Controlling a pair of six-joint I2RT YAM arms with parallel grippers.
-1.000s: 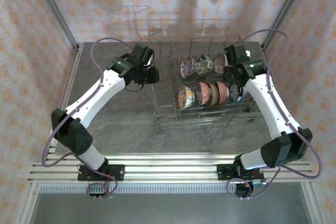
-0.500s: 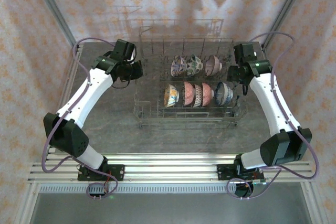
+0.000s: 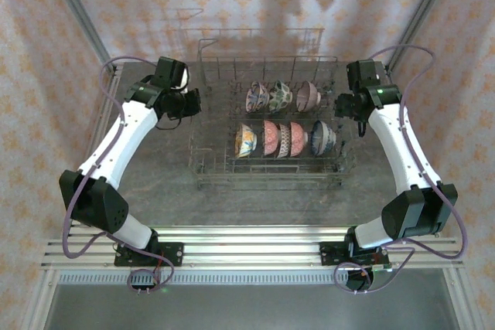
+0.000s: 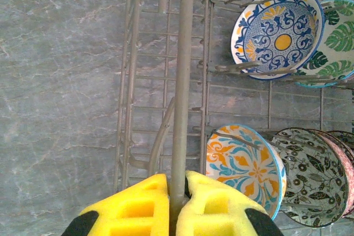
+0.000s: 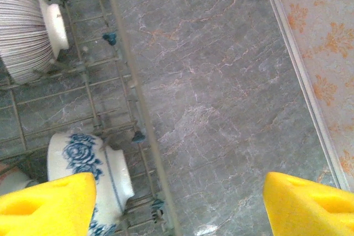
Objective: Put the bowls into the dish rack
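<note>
1. When you start at the bottom of the top view, the grey table (image 3: 155,191) comes first, and I see no bowl lying on it.
2. Next comes the rack (image 3: 267,179), in the middle of the frame. The bowls (image 3: 271,137) stand on edge inside it.
3. The front row holds at least four bowls, side by side. An orange and teal one is at the left end. A blue and white one is at the right end.
4. The back row, a bit higher in the frame, holds three more.
5. The left gripper (image 4: 176,183) is at the rack's left side. It is squeezed tight on a wire (image 4: 182,81) of the rack. In the left wrist view the wire runs up from between the yellow fingers (image 4: 138,203).
6. The right gripper (image 5: 177,192) is at the rack's right side. Its jaws are wide apart and hold nothing. In the right wrist view the rack's edge shows in the gap between them.
7. I think the loading is done, or nearly done, because every bowl I can see is in the rack. The only thing left seems to be letting go of the rack.
</note>
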